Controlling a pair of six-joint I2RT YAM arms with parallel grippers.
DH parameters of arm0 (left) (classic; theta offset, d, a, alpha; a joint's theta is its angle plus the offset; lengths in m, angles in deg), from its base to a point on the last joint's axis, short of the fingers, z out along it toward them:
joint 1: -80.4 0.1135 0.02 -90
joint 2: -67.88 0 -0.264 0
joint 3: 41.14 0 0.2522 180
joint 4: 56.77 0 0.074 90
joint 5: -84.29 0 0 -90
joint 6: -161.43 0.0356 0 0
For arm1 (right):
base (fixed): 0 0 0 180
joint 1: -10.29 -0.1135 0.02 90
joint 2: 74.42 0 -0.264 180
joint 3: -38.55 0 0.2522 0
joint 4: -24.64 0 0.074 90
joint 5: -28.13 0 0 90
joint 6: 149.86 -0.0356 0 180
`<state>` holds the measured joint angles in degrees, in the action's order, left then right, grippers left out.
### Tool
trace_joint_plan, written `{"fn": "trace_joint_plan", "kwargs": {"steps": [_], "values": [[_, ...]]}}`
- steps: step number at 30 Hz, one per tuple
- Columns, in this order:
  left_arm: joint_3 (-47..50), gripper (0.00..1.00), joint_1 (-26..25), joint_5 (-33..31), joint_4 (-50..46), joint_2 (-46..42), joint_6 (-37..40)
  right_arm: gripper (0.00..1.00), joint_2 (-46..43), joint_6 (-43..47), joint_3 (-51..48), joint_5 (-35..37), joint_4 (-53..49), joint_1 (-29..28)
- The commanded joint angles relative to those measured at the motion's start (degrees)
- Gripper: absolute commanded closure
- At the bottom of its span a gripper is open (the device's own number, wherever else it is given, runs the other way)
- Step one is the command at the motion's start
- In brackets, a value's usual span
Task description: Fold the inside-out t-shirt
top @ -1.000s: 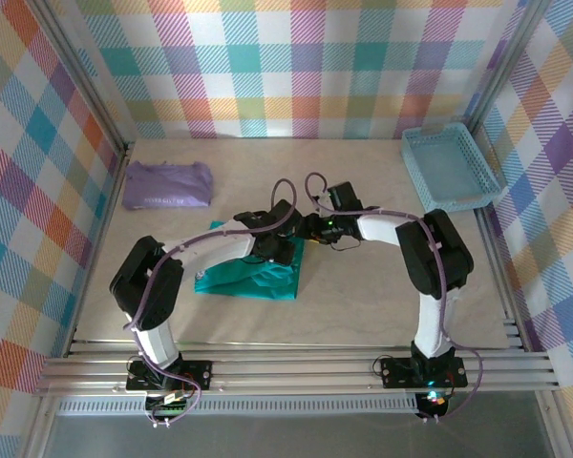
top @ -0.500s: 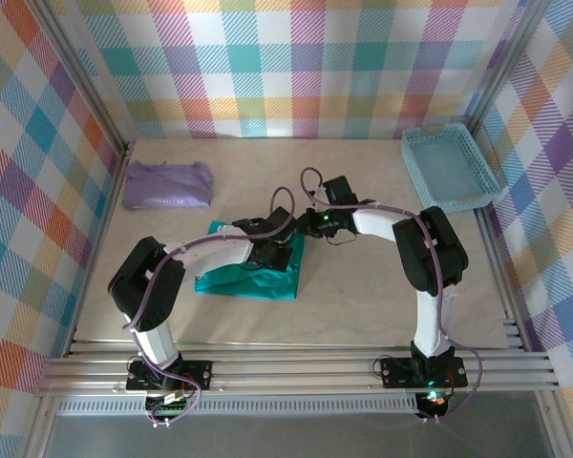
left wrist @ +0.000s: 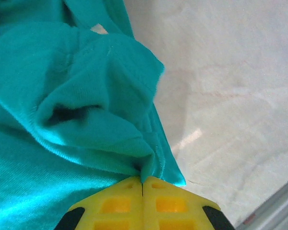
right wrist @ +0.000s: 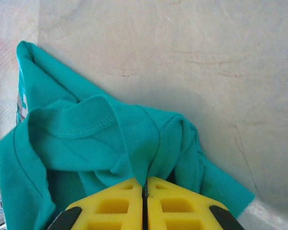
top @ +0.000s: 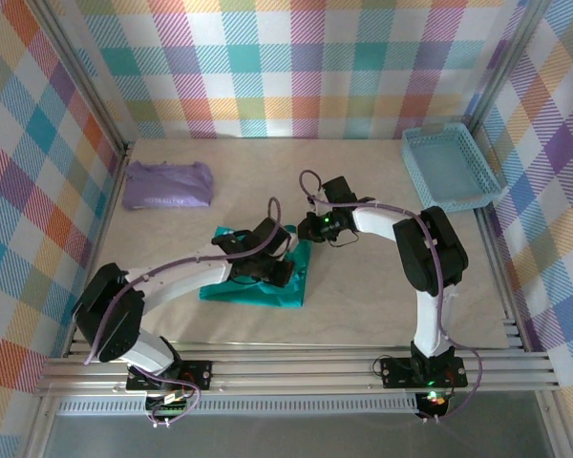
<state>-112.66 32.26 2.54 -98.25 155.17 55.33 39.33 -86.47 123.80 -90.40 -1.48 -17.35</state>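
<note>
Now the left hand (left wrist: 142, 183) and right hand (right wrist: 145, 183), lately open, both pinch the right edge of the t-shirt (top: 246, 291); folding can begin.

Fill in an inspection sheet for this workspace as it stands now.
Surface: pale marbled table, no spills seen.
Job's things: teal t-shirt bunched near the table's middle, not yet folded flat.
Clutter: folded lavender garment at far left; light blue basket at far right; both apart from the shirt.
Grippers: left gripper shut on a pinch of shirt fabric; right gripper likewise, on another fold.
Cables: purple cables loop above the wrists, not snagged.
Surroundings: checked walls; aluminium rail at the near edge.
</note>
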Motion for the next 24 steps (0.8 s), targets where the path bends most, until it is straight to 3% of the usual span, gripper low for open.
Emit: {"fn": "trace_joint_plan", "kwargs": {"steps": [1, 9, 16, 20, 24], "values": [[-0.3, 0.87, -1.4, 5.1, 1.1, 2.2, -0.3, 0.85, -0.5, 2.7, 1.6, 0.7, -4.0, -0.1], [-0.9, 0.61, 0.1, 7.5, -2.7, -5.8, 6.1, 0.64, -8.9, 7.9, -1.6, 4.4, -8.0, 0.7], [3.9, 0.54, 15.2, 8.3, 0.7, -12.8, -3.9, 0.48, -22.3, 5.3, -17.2, -3.9, 2.1, -1.6], [4.5, 0.54, 20.2, 7.2, 0.0, -12.2, -5.0, 0.4, -24.0, 6.4, -18.8, 1.0, 2.3, -6.7], [4.2, 0.54, 22.6, 5.8, -1.1, -10.7, -5.0, 0.45, -22.4, 6.5, -15.8, 6.2, -0.3, -10.0]]}}
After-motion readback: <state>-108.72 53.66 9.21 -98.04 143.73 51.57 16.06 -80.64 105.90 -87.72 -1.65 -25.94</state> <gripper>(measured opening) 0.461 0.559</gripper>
